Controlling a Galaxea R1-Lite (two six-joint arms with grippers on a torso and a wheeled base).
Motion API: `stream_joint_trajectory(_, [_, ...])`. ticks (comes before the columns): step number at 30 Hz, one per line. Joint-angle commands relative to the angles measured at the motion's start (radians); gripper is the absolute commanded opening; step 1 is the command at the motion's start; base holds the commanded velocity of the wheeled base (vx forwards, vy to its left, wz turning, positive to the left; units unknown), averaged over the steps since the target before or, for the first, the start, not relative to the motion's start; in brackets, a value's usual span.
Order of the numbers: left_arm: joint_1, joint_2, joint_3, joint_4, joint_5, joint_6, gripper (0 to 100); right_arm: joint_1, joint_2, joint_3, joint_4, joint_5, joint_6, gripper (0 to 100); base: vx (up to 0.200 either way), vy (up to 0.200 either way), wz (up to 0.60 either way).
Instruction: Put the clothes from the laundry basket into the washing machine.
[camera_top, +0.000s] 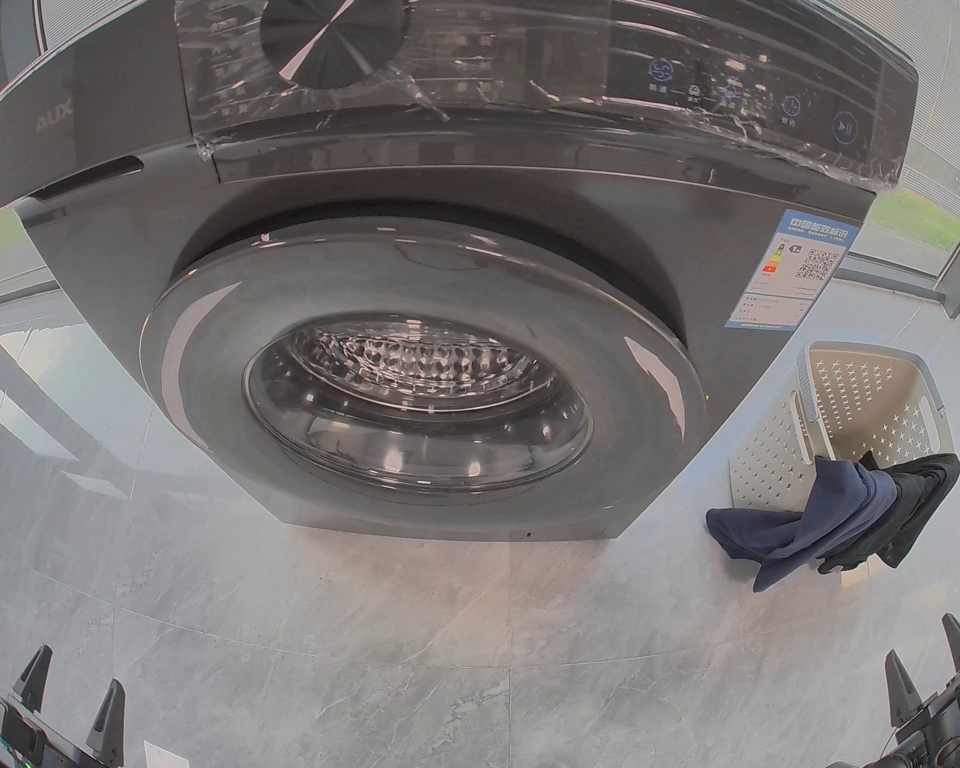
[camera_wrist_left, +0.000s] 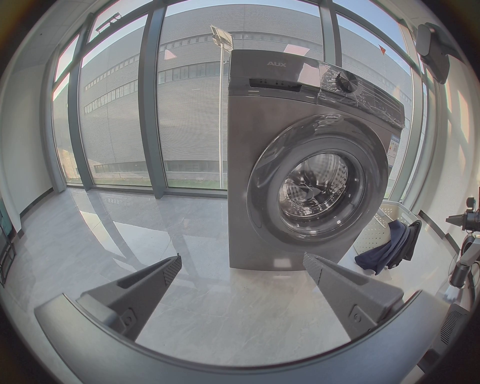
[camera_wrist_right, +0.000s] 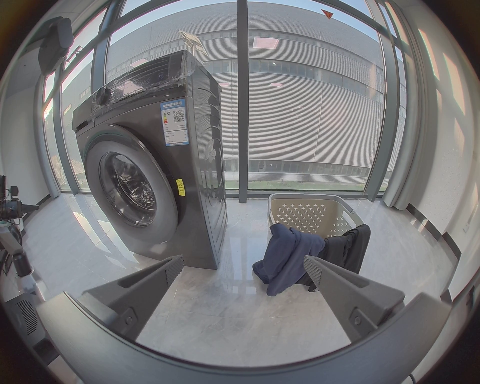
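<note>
Beside the washing machine (camera_top: 110, 230), on its right as the robot faces it, the laundry basket (camera_top: 870, 400) stands on the floor (camera_top: 400, 640). Blue garment (camera_top: 810, 520) and black garment (camera_top: 915, 500) hang over its near rim, half out, so they look easy to pinch from the front without reaching inside. Round door (camera_top: 420, 400) looks shut, drum visible through the glass; it likely needs opening before anything goes in. Left tool (camera_wrist_left: 242, 257) faces the door, spread apart, empty. Right tool (camera_wrist_right: 243, 259) faces the basket, also spread apart, empty, well short of the clothes. Judgement: task at the start, nothing loaded yet. Right arm suits the grab, left the door.
</note>
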Motion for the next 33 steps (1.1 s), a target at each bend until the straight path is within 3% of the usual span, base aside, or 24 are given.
stream_joint_trajectory(1, [0.000,-0.010,0.016,0.000,0.000,0.000,100,0.001,-0.012,0.016,0.000,-0.001,0.000,100,0.000,0.200,-0.60])
stream_joint_trajectory(6, [0.000,-0.010,0.016,0.000,0.000,0.000,100,0.001,-0.012,0.016,0.000,0.000,0.000,100,0.000,0.200,-0.12])
stream_joint_trajectory(22, [0.000,-0.010,0.016,0.000,0.000,0.000,100,-0.001,-0.012,0.016,0.000,-0.001,0.000,100,0.000,0.000,0.00])
stream_joint_trajectory(26, [0.000,-0.010,0.016,0.000,0.000,0.000,100,-0.001,-0.010,0.016,0.000,-0.001,0.001,100,0.000,0.000,0.60])
stream_joint_trajectory(33, [0.000,-0.010,0.016,0.000,0.000,0.000,100,0.001,-0.010,0.016,0.000,-0.001,0.001,100,0.000,0.000,0.00])
